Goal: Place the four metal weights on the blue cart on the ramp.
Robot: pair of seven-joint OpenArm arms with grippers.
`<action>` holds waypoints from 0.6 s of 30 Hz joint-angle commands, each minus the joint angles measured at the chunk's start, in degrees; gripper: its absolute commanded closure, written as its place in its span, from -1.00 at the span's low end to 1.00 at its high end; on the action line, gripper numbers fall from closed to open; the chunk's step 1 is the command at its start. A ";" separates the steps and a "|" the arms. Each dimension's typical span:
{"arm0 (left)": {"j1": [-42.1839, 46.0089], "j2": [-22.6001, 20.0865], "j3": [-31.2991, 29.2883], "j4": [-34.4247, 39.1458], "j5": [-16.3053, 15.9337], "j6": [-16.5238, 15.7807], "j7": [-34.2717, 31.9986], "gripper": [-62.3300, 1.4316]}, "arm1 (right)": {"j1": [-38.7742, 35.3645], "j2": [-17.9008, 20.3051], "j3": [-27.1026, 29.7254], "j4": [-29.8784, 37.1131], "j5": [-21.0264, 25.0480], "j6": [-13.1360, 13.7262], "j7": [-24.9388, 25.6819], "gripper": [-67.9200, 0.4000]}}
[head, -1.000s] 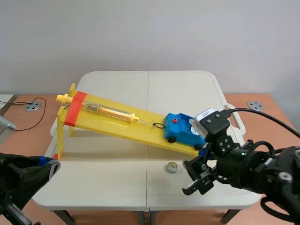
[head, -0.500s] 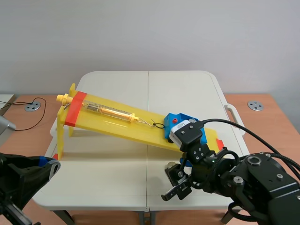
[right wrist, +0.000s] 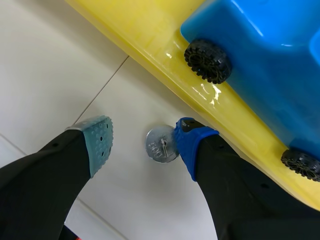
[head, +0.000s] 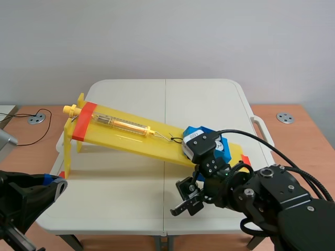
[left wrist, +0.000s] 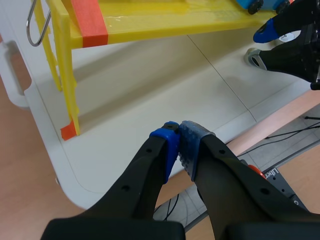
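White table (head: pixel 131 180): weight (right wrist: pixel 161 145) outside blue cart (right wrist: pixel 260 60)

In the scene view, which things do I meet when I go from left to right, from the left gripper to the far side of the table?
left gripper → orange band → clear spring scale → blue cart → grey disc beyond the table's edge. The right gripper overlaps the cart, so I leave it out.
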 commanded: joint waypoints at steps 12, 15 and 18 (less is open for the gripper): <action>-1.46 0.76 -0.92 4.09 -2.49 -1.40 -4.68 0.84 | 5.31 -0.66 -2.08 0.85 1.44 -2.78 8.44 0.18; -1.44 0.76 -0.92 4.09 -2.49 -1.40 -4.66 0.84 | 5.31 -0.66 -2.08 -0.09 1.44 -2.78 8.72 0.19; -1.44 0.76 -0.92 4.09 -2.49 -1.40 -4.66 0.84 | 5.31 -0.66 -2.08 -0.87 1.44 -2.75 8.79 0.21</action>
